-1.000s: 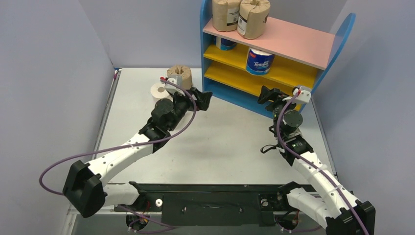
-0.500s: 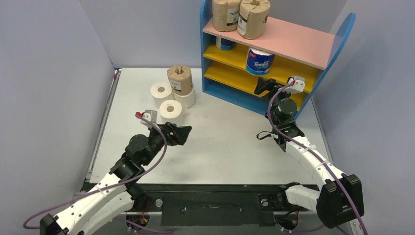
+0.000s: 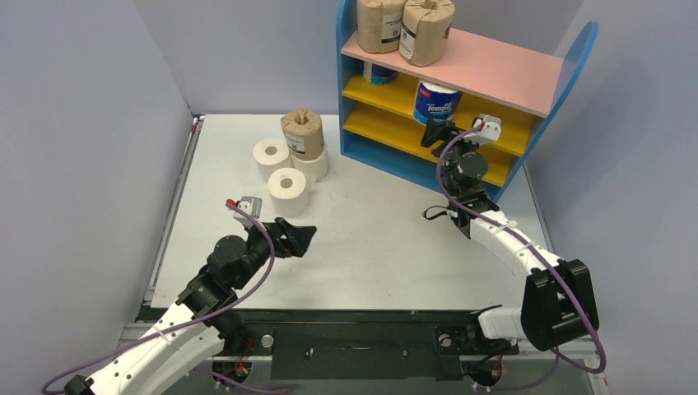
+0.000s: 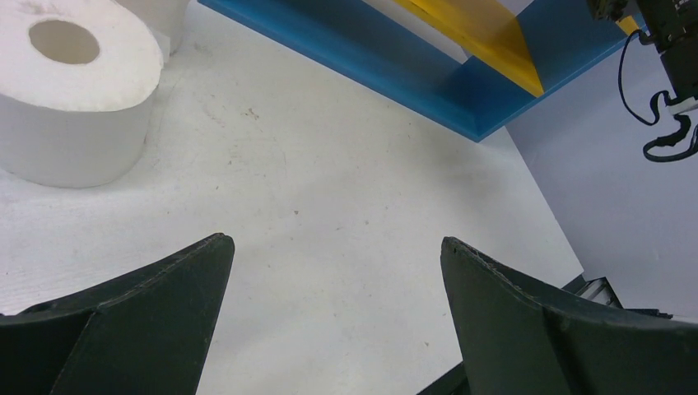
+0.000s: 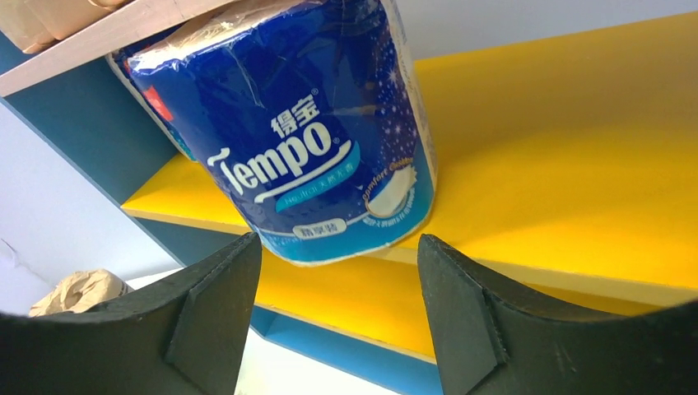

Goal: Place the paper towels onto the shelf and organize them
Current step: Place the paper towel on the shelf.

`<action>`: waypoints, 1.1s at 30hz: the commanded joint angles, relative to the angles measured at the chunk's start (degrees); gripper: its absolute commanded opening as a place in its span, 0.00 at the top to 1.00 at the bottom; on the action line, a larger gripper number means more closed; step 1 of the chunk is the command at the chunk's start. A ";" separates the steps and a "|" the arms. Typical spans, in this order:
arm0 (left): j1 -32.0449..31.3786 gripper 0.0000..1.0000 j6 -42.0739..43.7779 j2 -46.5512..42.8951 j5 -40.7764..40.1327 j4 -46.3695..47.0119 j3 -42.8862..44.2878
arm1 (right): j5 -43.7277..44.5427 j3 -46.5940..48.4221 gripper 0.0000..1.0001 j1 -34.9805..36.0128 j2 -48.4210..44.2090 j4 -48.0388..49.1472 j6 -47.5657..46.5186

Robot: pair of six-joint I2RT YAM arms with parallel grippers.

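My right claw (image 5: 337, 247) is spread, its jaws just short of the Tempo roll (image 5: 304, 140) standing on the shelf's (image 3: 494, 70) upper yellow board. My left claw (image 4: 337, 243) gapes empty over the worktop (image 4: 329, 164), near a white roll (image 4: 74, 90). I judge the job half done: four rolls shelved, four waiting on the worktop.

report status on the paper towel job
Left gripper open, empty, above table. Right gripper open at Tempo roll on middle shelf board, not gripping. Four rolls left on table. Nothing blocking.
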 commanded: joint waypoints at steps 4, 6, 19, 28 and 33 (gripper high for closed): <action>0.16 0.04 0.40 -0.35 0.91 0.08 1.75 | 1.43 5.52 0.36 0.23 4.63 7.13 0.13; 0.19 0.04 0.44 -0.31 0.87 0.11 1.56 | 2.04 6.16 0.37 0.26 6.04 7.83 0.01; 0.16 0.04 0.21 0.70 1.04 1.13 1.01 | 4.54 11.53 0.38 0.53 14.25 10.40 3.16; 0.17 0.04 0.78 2.09 1.25 1.63 1.48 | 5.15 15.33 0.38 1.06 18.51 10.36 4.20; 0.14 0.03 0.44 2.72 1.60 2.00 1.35 | 5.80 17.38 0.38 1.13 20.16 10.08 4.83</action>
